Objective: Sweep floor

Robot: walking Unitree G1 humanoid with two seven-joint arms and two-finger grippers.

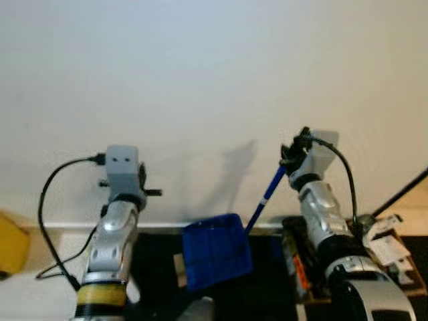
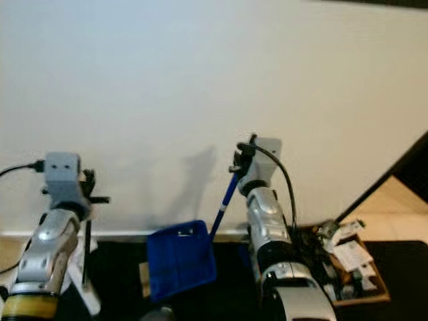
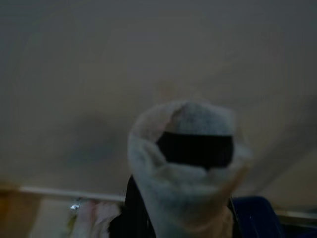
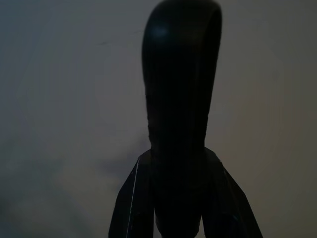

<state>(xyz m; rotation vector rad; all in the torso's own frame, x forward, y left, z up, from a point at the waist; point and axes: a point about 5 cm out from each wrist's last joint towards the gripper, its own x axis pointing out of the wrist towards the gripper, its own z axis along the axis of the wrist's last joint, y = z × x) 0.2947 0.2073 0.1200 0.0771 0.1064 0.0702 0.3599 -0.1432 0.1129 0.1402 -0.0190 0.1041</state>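
Note:
A blue dustpan point(image 1: 215, 251) hangs low in front of me, close to the white wall point(image 1: 200, 80). Its blue handle point(image 1: 267, 194) slants up to my right gripper point(image 1: 292, 154), which is shut on the handle's dark top end point(image 4: 181, 99). My left gripper point(image 2: 89, 190) is raised at the left, at about the same height. The right eye view has a thin dark rod point(image 2: 87, 241) running down from it to a white piece point(image 2: 90, 294). In the left wrist view a white hollow tube end point(image 3: 190, 163), seemingly the broom handle, stands right in front of the camera.
A white baseboard point(image 1: 160, 227) runs along the wall above a dark floor point(image 1: 157, 257). A yellow object point(image 1: 12, 244) sits at the far left. A brown box of small items point(image 1: 394, 257) lies at the right, with a black bar point(image 1: 404, 190) slanting above it.

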